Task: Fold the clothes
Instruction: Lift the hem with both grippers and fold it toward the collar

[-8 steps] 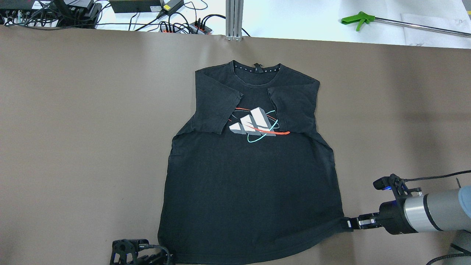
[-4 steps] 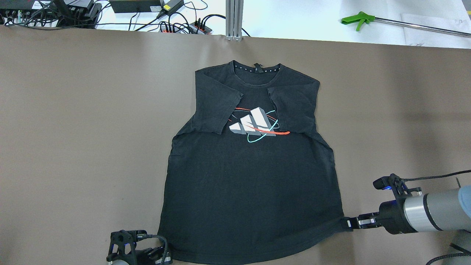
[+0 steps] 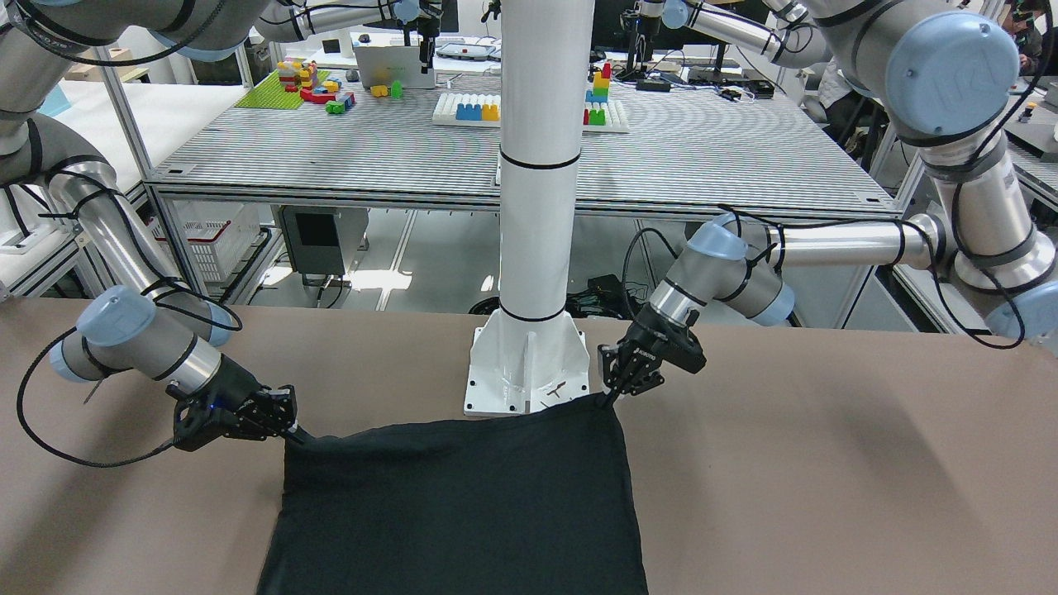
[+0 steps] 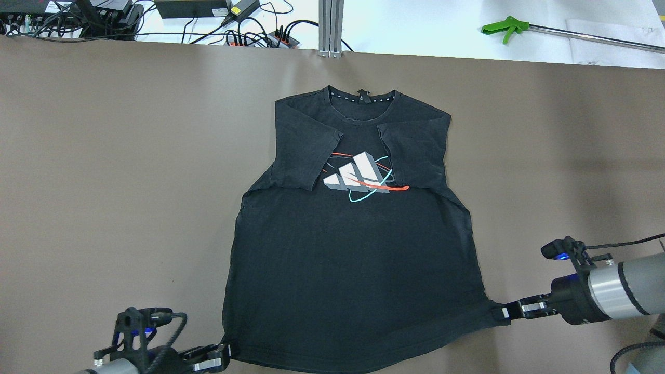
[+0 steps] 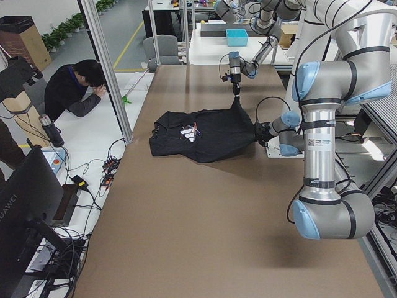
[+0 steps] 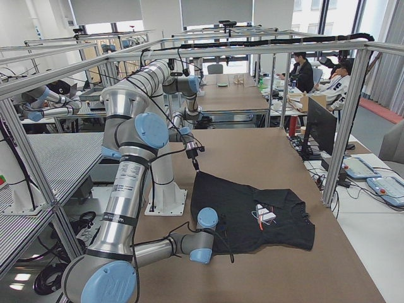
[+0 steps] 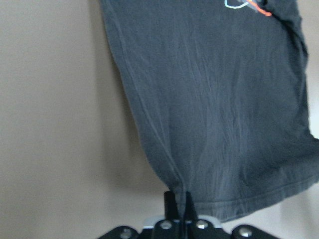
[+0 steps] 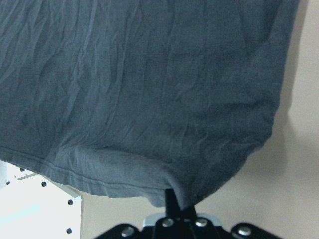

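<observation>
I'm working at a long table (image 4: 104,156) covered in a matte brown sheet. Past its far edge a white bench (image 4: 441,31) is carrying power strips (image 4: 260,37), tangled cables (image 4: 156,34) and a green-handled grabber (image 4: 506,27). Behind me a ribbed grey table (image 3: 702,157) is holding coloured building bricks (image 3: 310,83), with a white crate (image 3: 207,240) sitting under it. Aluminium framing (image 6: 252,47) is running overhead. Daylight is coming in through tall windows (image 6: 315,19), with blinds (image 6: 107,11) part down on the far wall. One person (image 5: 77,90) is leaning over a side bench and two more people (image 6: 302,71) are sitting at a far desk. The grey floor (image 5: 124,25) is showing a yellow line (image 5: 133,40), with potted plants (image 5: 62,28) lining the aisle.
</observation>
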Motion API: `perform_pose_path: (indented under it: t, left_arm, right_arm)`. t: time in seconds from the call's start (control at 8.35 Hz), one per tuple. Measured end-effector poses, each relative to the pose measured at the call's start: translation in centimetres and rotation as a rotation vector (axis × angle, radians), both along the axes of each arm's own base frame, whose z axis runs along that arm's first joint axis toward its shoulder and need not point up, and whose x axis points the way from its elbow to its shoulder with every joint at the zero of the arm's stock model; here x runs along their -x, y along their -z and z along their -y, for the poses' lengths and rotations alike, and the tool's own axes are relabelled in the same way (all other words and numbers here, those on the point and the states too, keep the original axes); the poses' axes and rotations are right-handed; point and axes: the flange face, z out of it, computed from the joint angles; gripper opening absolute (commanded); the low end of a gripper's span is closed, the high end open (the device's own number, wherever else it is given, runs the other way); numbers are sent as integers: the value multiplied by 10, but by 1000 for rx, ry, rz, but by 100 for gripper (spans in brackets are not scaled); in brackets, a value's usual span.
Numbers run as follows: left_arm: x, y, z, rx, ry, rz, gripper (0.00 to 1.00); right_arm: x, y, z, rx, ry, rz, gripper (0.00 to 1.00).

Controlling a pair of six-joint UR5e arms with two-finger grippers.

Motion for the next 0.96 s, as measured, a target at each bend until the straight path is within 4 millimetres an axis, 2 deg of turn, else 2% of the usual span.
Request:
perform_pose_path:
  t: [0.12,0.24,0.36,0.48,0.72,0.84,0.96]
  left_arm:
    - [36,22,-5,7,-49,-60,0]
    - [63,39,-10,11,-97,-117,0]
    - [80,53,-16,10,-154,-185,0]
    - [92,63,-22,-1,-202,-250,0]
    - [97,71,-36,-48,-265,-308,0]
    - [97,71,-38,-59,-271,-311,0]
    - [98,71,-35,-66,-261,-312,0]
  right_arm:
    - [-23,5,2,19,39,24,0]
    - [-46,8,-3,35,88,59,0]
    - [-65,14,-16,62,142,117,0]
    - [-80,24,-30,99,183,191,0]
    - [-103,41,-56,150,247,315,0]
    - [-106,47,-59,158,262,341,0]
    - [-100,50,-52,164,261,353,0]
